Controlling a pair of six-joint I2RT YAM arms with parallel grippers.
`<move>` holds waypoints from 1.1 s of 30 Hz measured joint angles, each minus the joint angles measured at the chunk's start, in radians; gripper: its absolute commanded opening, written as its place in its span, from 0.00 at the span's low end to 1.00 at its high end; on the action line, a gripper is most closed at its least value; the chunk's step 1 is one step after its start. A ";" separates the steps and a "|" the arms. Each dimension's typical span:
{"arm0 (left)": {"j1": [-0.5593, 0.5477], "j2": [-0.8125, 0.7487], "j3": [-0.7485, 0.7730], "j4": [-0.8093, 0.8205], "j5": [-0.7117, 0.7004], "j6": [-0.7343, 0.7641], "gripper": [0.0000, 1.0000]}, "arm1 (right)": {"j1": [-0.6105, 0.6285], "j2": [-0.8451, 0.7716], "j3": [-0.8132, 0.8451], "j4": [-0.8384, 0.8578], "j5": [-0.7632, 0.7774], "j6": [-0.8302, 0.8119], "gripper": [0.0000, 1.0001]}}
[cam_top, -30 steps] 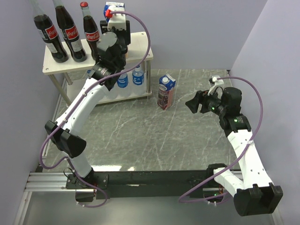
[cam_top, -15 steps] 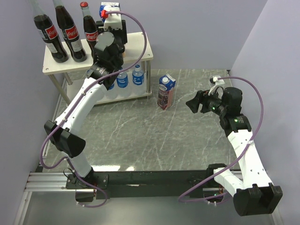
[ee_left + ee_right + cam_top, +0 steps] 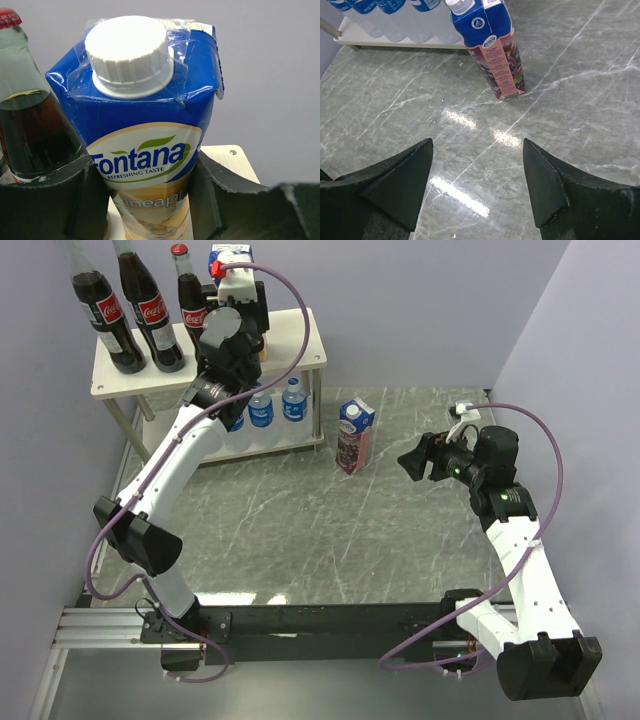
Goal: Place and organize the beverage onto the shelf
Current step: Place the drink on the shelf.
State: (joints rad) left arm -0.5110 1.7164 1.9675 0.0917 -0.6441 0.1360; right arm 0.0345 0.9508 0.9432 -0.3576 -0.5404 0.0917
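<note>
Black fingers [image 3: 50, 200] of my left gripper [image 3: 145, 195] pinch the Fontana pineapple carton [image 3: 150, 115] by its sides, just beside a cola bottle [image 3: 30, 125] at the top of the shelf [image 3: 232, 157]. My right gripper [image 3: 477, 175] hangs spread above the marble table [image 3: 570, 100], with the purple juice carton [image 3: 497, 55] upright ahead of it.

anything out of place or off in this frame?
Only the purple juice carton: it stands alone on the table, right of the shelf, not on a tier. It looks upright and intact; no spill visible. The left pincer is closed on the pineapple carton at the top tier, beside a cola bottle.
</note>
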 measured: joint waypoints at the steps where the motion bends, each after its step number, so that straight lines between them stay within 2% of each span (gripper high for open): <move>1: 0.000 0.000 0.000 0.000 0.000 0.000 0.22 | 0.000 0.000 0.000 0.000 0.000 0.000 0.79; 6: 0.000 0.000 0.000 -0.001 0.002 -0.001 0.29 | 0.000 0.000 0.000 0.000 -0.002 0.000 0.79; 18: 0.002 0.000 0.000 -0.003 0.010 -0.002 0.37 | -0.005 0.000 0.000 0.000 -0.003 0.000 0.79; 33: 0.002 0.000 0.000 -0.003 0.011 -0.002 0.42 | -0.010 0.000 0.000 0.000 -0.003 0.000 0.79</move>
State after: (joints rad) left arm -0.5087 1.7164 1.9675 0.0883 -0.6331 0.1337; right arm 0.0250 0.9508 0.9432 -0.3576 -0.5438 0.0917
